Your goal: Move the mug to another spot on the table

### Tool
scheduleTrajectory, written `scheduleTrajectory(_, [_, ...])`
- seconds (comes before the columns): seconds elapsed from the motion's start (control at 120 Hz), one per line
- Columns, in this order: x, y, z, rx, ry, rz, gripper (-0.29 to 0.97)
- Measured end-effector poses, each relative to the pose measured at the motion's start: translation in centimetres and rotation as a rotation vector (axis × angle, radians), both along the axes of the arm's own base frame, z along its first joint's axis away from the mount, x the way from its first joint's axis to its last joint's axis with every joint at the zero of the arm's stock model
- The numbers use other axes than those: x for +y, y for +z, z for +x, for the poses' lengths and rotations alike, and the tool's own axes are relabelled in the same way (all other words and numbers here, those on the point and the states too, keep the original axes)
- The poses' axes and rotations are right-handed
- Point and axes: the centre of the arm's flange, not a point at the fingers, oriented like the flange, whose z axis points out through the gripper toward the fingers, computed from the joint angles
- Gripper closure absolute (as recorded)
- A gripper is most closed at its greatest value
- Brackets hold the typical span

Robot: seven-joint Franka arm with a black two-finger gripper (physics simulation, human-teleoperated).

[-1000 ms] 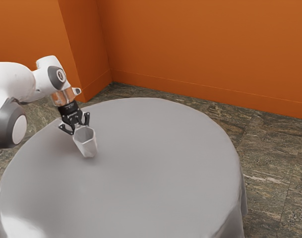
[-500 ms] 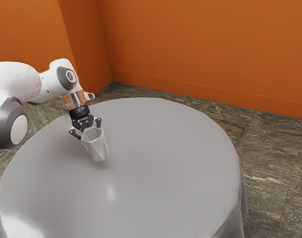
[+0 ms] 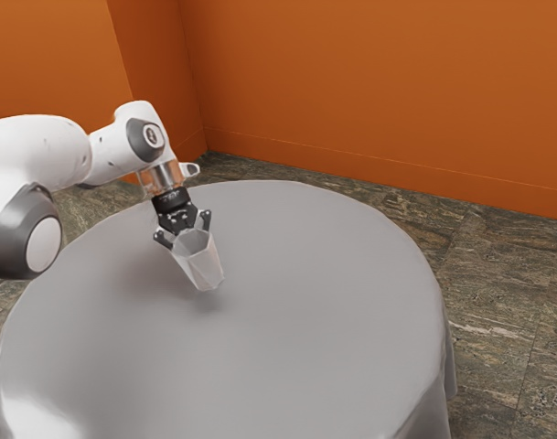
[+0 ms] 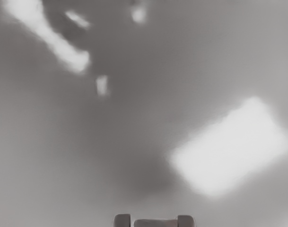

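Carrying the mug [image 3: 201, 262] across the worktop [image 3: 333, 302] is judged to be the step in hand. The mug is gripped at its rim by the hand [image 3: 183, 230], which is closed on the wall, pinching it from two sides. The mug is hung tilted below the hand, with its base swung toward the exterior view's right. It is placed over the part of the worktop toward the exterior view's left, close to the white arm [image 3: 104, 155]. Whether the base is clear of the grey cloth or brushing it cannot be told; a soft shadow is seen directly beneath it. For the carry to be done well, a little height should be held so that the cloth is not dragged. The travel should be made slowly, since a tilted mug pinched at the rim is likely to swing or slip. The grip should not be eased until the mug is brought upright and set flat on a spot well inside the worktop's edge.
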Motion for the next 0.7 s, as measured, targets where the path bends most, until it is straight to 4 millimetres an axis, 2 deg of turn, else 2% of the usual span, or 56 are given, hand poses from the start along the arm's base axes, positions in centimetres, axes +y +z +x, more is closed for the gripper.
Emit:
scheduleTrajectory(0.233, [-0.2,-0.5,1.2,-0.029,-0.005,0.016,0.79])
scheduleTrajectory(0.567, [0.4,-1.4,0.4,0.017,-0.007,0.014,0.79])
scheduleTrajectory(0.7, [0.3,-2.5,0.0,0.054,-0.014,0.003,0.79])
